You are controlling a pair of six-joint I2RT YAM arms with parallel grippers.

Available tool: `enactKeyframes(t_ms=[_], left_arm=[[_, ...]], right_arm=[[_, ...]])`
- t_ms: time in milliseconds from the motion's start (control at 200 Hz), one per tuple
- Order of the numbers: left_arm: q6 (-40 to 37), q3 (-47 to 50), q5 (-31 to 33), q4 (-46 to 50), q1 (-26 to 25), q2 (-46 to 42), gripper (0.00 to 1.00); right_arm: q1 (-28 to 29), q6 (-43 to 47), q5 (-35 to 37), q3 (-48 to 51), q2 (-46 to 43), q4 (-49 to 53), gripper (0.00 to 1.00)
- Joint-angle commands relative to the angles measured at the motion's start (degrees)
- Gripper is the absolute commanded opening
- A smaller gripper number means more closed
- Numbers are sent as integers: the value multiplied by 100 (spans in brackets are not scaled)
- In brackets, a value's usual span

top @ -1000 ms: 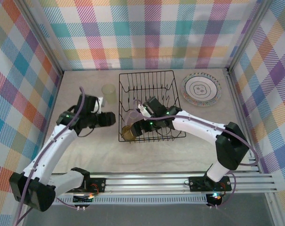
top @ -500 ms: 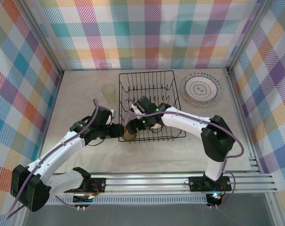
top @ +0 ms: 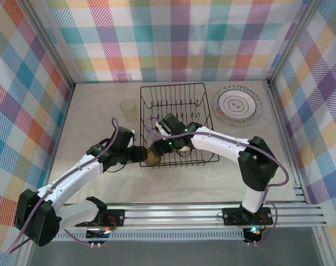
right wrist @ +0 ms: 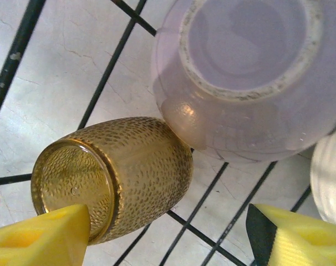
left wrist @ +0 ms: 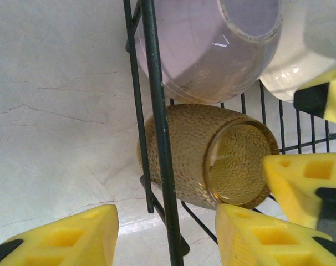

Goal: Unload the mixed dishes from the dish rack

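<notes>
Step in hand looks like getting the amber cup [right wrist: 123,177] out of the dish rack [top: 173,85]. It's lying on its side in the rack's 7 o'clock corner, touching the lavender bowl.

Right tool [right wrist: 168,244] is spread wide over it from inside the rack, one pad by the rim, nothing gripped. Left tool [left wrist: 168,238] is outside, jaws apart and straddling a rack wire, empty too.

Next move, I reckon: get both pads around the cup body, then lift clear of the wires.

Count:
- In the rack: one amber cup, one lavender bowl, one cream bowl [left wrist: 312,44].
- On the counter [top: 101,183]: one plate [top: 237,105] at the rack's 2 o'clock, one pale yellow-green cup [top: 128,108] at 10.
</notes>
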State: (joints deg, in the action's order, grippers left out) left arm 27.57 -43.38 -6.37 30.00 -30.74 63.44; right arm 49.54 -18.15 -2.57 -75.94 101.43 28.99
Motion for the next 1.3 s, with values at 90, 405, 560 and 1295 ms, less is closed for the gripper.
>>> enactKeyframes(t_ms=[90, 405, 560, 1295], left_arm=[[139, 128, 33, -283, -72, 76, 49], [151, 169, 11, -341, -72, 101, 49], [183, 225, -25, -422, -72, 82, 49], [302, 303, -116, -565, -72, -155, 25]], right_arm=[[-261, 14, 351, 319, -320, 199, 74], [-491, 59, 370, 481, -588, 208, 74], [-489, 85, 79, 431, -607, 143, 75], [-110, 413, -370, -158, -424, 270, 91]])
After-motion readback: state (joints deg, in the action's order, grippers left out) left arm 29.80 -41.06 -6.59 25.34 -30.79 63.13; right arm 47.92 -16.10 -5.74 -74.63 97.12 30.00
